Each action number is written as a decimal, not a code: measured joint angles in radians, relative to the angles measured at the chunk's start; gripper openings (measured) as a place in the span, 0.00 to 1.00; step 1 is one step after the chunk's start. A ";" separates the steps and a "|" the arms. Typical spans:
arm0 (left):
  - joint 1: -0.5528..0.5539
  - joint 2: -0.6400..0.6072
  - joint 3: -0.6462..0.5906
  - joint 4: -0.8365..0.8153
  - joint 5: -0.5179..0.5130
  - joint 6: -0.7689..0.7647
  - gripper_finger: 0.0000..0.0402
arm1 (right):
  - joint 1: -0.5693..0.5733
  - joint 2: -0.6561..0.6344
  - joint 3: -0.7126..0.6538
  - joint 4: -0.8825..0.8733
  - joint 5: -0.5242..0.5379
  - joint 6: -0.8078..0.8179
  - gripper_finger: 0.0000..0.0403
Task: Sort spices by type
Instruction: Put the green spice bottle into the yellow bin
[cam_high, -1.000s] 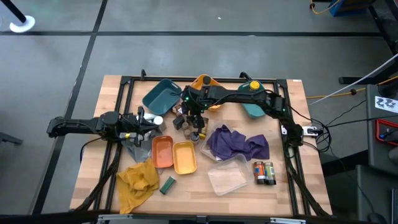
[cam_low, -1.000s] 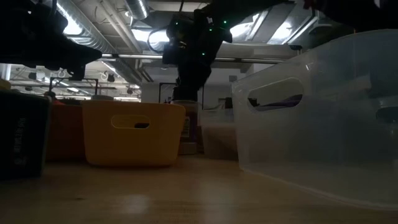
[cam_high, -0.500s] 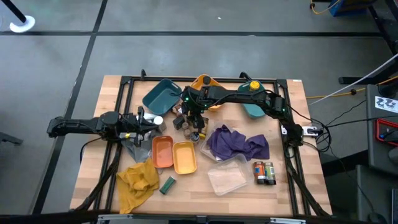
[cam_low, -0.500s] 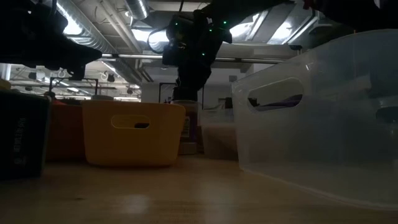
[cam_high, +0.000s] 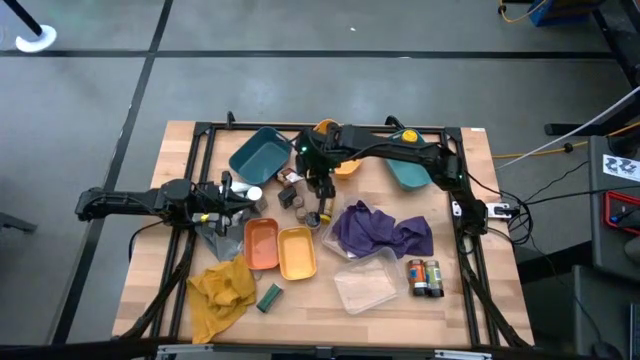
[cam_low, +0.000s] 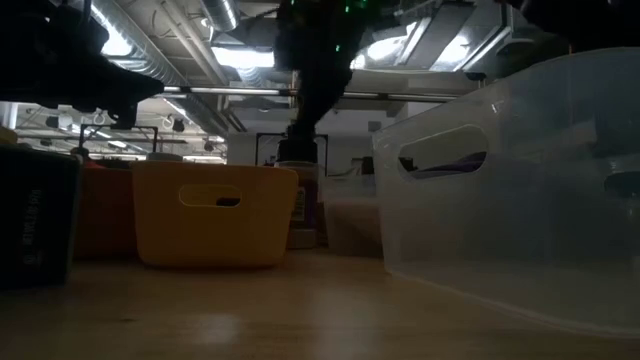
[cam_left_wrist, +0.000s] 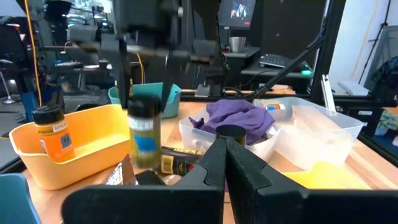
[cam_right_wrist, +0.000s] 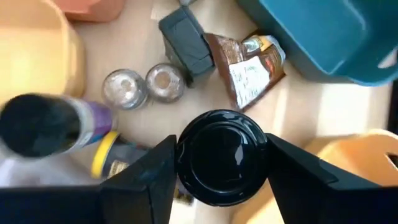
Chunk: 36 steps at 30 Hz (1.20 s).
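Our right gripper (cam_right_wrist: 221, 163) is clamped on a black-lidded jar (cam_right_wrist: 221, 155), held in the air above the spices (cam_high: 300, 195) clustered between the teal tray (cam_high: 258, 155) and the purple cloth (cam_high: 385, 230). Our left gripper (cam_high: 240, 196) waits beside the orange tray (cam_high: 262, 243), fingers together on nothing

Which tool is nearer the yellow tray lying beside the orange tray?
The right tool, shut on a black-lidded jar, hangs just beyond the yellow tray. The left tool waits farther off, past the orange tray.
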<state>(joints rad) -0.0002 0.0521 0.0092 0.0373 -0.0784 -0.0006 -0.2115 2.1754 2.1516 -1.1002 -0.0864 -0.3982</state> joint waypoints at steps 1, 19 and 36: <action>0.000 0.000 0.000 -0.002 0.000 0.000 0.00 | 0.000 0.000 0.029 -0.021 0.000 -0.002 0.52; 0.000 0.000 0.000 -0.004 0.000 0.000 0.00 | -0.164 -0.046 0.188 -0.210 -0.017 -0.024 0.52; 0.000 0.000 0.000 -0.006 0.000 0.000 0.00 | -0.280 -0.039 -0.146 0.151 -0.008 0.033 0.52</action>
<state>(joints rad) -0.0002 0.0525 0.0093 0.0315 -0.0784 -0.0006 -0.4911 2.1368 2.0057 -0.9494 -0.0939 -0.3656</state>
